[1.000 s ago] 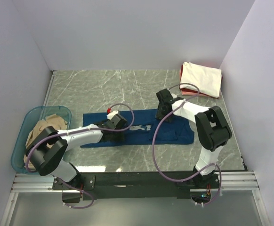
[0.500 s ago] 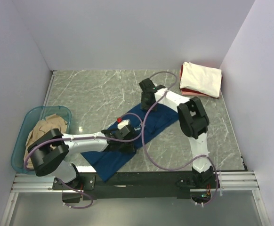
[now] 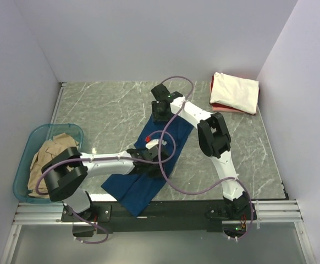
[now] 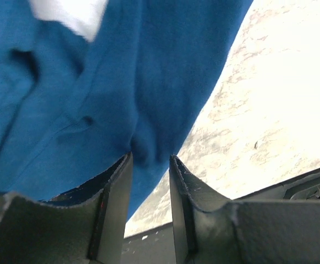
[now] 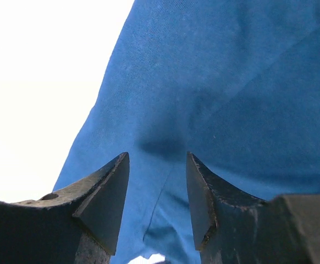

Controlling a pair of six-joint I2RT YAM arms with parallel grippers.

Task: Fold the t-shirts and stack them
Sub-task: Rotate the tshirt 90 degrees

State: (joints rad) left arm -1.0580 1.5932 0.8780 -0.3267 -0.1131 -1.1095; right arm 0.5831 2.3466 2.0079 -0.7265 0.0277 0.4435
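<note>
The navy t-shirt lies as a long diagonal strip from the table's middle down to the near edge. My left gripper presses on its middle, beside the pale print. Its jaws stand apart on a dark dent in the blue cloth. My right gripper rests on the shirt's far end, jaws likewise apart with cloth under its tips. A folded cream t-shirt lies on a red one at the back right. A tan t-shirt sits crumpled in the tub.
The teal plastic tub stands at the left edge. White walls close the table on three sides. The black rail with the arm bases runs along the near edge, and the shirt's lower end reaches it.
The navy shirt has swung from lying crosswise to a steep diagonal. My right gripper moved left and away with its end; my left gripper moved right and toward the near edge.
</note>
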